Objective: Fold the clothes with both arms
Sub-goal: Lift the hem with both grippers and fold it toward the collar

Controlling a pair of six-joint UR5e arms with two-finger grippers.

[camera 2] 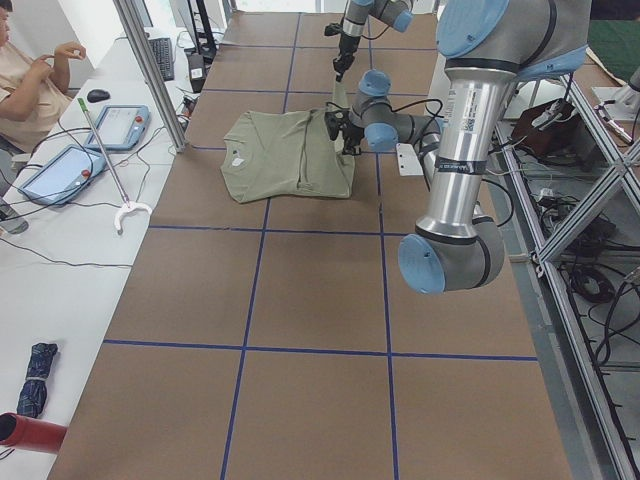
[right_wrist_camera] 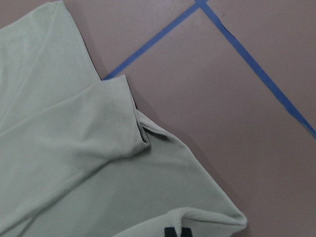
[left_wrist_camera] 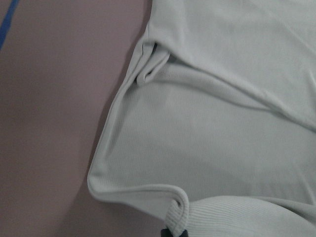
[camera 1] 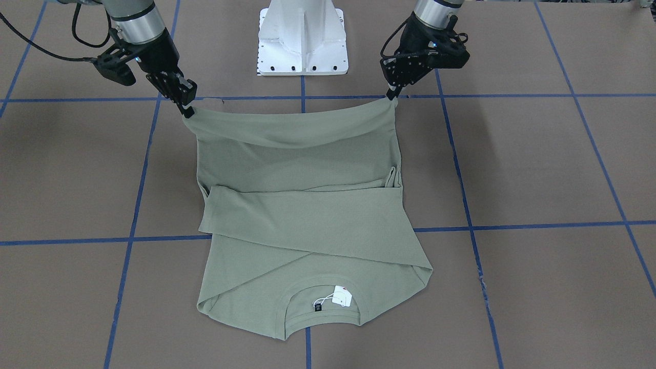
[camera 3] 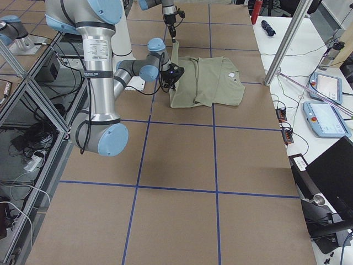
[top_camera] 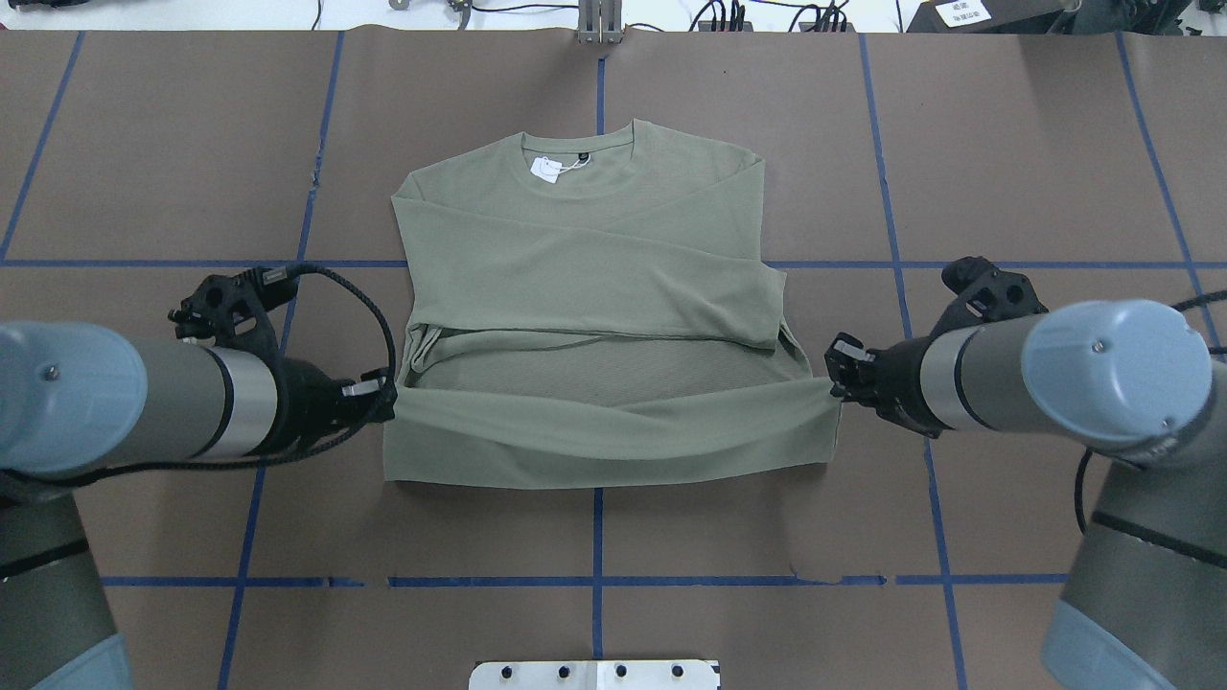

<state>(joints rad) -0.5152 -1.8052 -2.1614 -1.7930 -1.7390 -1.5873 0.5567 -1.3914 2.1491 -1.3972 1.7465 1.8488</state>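
The sage-green shirt [camera 1: 302, 215] lies flat on the brown table, collar and white hang tag [top_camera: 546, 170] on the side away from the robot, both sleeves folded across the chest. Its bottom hem [top_camera: 613, 422] is raised off the table and stretched between the two arms. My left gripper [top_camera: 388, 402] is shut on one hem corner, and the left wrist view shows that corner [left_wrist_camera: 175, 217] pinched at the bottom edge. On the opposite hem corner my right gripper [top_camera: 836, 383] is shut, the fabric [right_wrist_camera: 207, 217] bunching there. In the front-facing view the left gripper [camera 1: 394, 95] and right gripper [camera 1: 187, 108] hold the hem taut.
The white pedestal base [camera 1: 302, 41] stands just behind the lifted hem. Blue tape lines [top_camera: 594, 580] grid the brown table. A person [camera 2: 20, 80] sits at a side table with tablets [camera 2: 60, 170] beyond the collar end.
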